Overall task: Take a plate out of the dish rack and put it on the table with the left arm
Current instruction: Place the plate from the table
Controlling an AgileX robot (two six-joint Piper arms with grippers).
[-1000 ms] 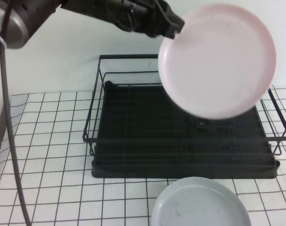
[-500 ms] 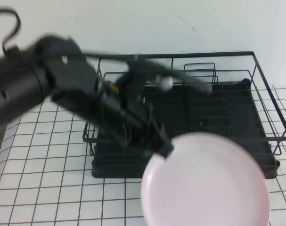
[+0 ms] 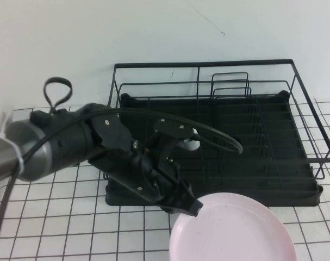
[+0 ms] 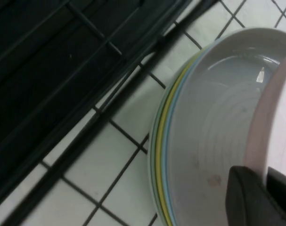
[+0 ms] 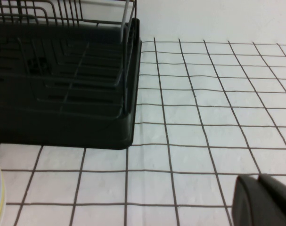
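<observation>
The left gripper (image 3: 191, 205) pinches the pink plate (image 3: 232, 231) by its rim, seemingly over stacked plates (image 4: 199, 127), before the dish rack (image 3: 219, 147). The right gripper (image 5: 263, 200) sits low over the table (image 5: 199, 113), fingers pressed together.

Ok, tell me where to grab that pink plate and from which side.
Grip the pink plate by its raised rim at the edge nearest the dish rack, coming in from the robot's left. It lies nearly flat over a grey-blue plate, so only the rim offers a pinch. The left pincer already clamps there; the right pincer sits low over the table.
</observation>
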